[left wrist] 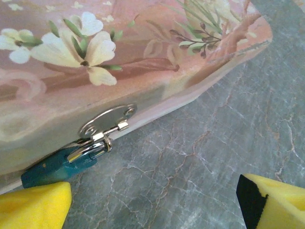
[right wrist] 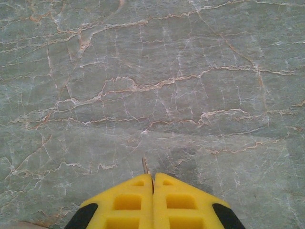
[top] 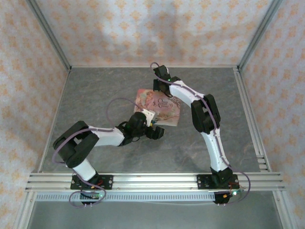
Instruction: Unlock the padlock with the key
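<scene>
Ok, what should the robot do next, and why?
Probably slide the open left gripper sideways over the teal padlock and pinch it steady: it hangs on the hasp of the box beside one finger, while the shut right gripper holds the key.

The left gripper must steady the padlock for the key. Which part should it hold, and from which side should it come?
Hold the padlock by its teal body, not the silver shackle, which is hooked through the hasp on the box. The body lies beside the box wall, so the open left gripper probably does best coming from the table side, fingers across its width.
</scene>
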